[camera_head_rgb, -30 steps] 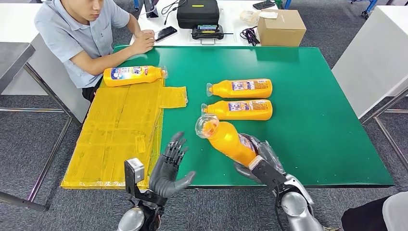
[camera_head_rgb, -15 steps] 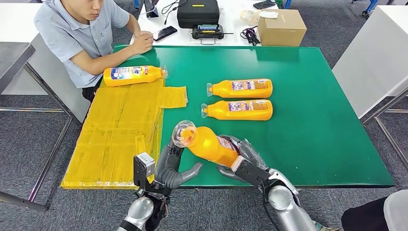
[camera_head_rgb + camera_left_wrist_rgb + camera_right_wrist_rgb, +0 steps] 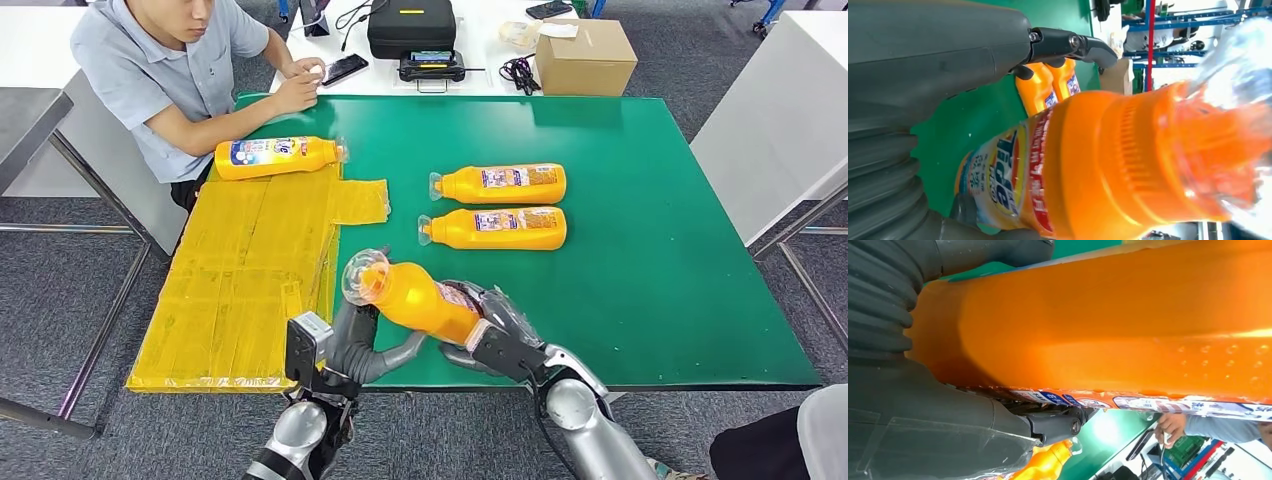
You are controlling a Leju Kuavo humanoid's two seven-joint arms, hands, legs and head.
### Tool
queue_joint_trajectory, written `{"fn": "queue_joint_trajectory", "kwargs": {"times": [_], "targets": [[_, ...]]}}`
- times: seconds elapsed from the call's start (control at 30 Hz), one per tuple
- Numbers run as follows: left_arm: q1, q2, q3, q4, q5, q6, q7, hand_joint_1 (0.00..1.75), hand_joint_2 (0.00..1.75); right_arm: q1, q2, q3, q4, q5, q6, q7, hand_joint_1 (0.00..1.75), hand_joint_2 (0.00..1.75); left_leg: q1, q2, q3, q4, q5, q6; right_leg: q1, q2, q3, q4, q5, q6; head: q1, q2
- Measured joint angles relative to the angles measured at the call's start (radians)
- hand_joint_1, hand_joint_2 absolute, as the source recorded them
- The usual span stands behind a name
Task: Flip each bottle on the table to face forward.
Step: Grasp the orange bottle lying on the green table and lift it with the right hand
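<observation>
My right hand (image 3: 492, 335) grips an orange bottle (image 3: 420, 300) by its lower body and holds it tilted above the front edge of the green table (image 3: 650, 260), clear cap pointing up and to the left. My left hand (image 3: 355, 340) is under the bottle's neck, fingers up behind it and thumb reaching beneath it, with a gap showing between thumb and bottle (image 3: 1098, 165) in the left wrist view. The right wrist view shows the bottle's plain orange side (image 3: 1108, 320). Two more orange bottles (image 3: 500, 184) (image 3: 495, 228) lie side by side mid-table, labels up, caps to the left.
A third lying bottle (image 3: 277, 157) rests at the far end of a yellow mat (image 3: 250, 270) on the left. A seated person (image 3: 170, 70) leans on the far left corner. A cardboard box (image 3: 585, 57) and black case stand behind the table.
My right hand has carried the bottle leftward and nearer to me. My left hand has come in under the bottle's neck.
</observation>
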State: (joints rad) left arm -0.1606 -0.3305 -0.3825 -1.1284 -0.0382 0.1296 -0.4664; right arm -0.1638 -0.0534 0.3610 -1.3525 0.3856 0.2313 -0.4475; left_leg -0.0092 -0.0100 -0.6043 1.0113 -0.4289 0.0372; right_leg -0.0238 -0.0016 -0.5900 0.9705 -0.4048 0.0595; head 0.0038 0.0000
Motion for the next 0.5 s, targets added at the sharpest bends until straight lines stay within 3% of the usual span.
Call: {"fn": "queue_joint_trajectory", "kwargs": {"times": [0.17, 0.5], "targets": [[-0.017, -0.001, -0.018, 0.031, 0.070, 0.040, 0.025, 0.00, 1.75, -0.008, 0.007, 0.007, 0.001, -0.008, -0.016, 0.011, 1.75, 1.75, 0.000, 0.000, 0.000, 0.000, 0.000, 0.000, 0.000, 0.000, 0.000, 0.000, 0.000, 0.000, 0.000, 0.000], [-0.034, -0.003, -0.034, 0.061, 0.137, 0.017, 0.040, 0.00, 1.75, -0.024, 0.023, 0.008, 0.008, 0.018, -0.061, 0.030, 1.75, 1.75, 0.000, 0.000, 0.000, 0.000, 0.000, 0.000, 0.000, 0.000, 0.000, 0.000, 0.000, 0.000, 0.000, 0.000]]}}
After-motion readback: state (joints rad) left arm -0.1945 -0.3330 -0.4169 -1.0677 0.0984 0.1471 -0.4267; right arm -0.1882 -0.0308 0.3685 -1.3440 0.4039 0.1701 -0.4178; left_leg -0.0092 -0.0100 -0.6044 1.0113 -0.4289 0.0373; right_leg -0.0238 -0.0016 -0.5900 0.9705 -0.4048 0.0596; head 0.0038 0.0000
